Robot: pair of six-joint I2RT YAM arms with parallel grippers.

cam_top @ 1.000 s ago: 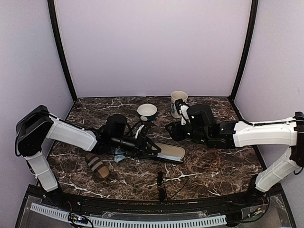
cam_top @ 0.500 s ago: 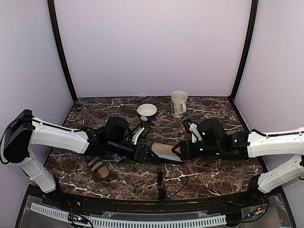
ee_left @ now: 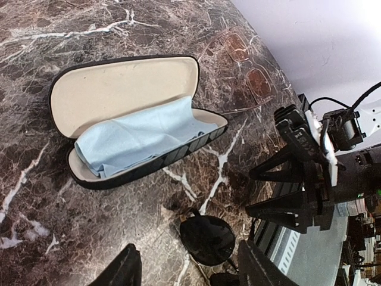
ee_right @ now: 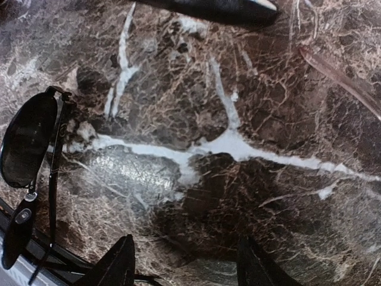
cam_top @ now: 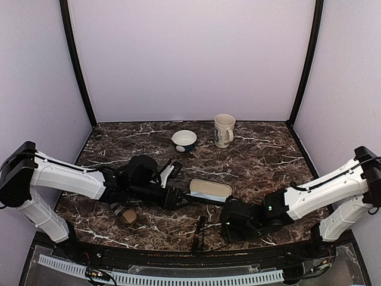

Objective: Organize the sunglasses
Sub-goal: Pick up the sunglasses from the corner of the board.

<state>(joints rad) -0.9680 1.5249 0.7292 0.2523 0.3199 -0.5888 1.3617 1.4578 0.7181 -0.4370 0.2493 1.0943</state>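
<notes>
The sunglasses [cam_top: 200, 229] lie near the table's front edge, dark lenses and thin wire arms. In the left wrist view one lens [ee_left: 207, 239] rests on the marble between the fingers of my left gripper [ee_left: 190, 269], which is open and touches nothing. My left gripper [cam_top: 180, 199] hovers just left of the open black case [cam_top: 209, 190]. That case [ee_left: 128, 119] holds a light blue cloth [ee_left: 134, 140]. My right gripper [cam_top: 229, 221] sits low, right of the sunglasses [ee_right: 30, 143]. It is open [ee_right: 187, 265] over bare marble.
A brown striped case [cam_top: 125, 214] lies at the front left under my left arm. A bowl [cam_top: 184, 140] and a mug [cam_top: 224, 130] stand at the back. A faint second pair with brownish lenses [ee_left: 250, 67] lies to the right of the open case.
The right gripper has left the open case and come toward the front edge. The right arm swung far down beside the sunglasses. Both sets of jaws have spread wider.
</notes>
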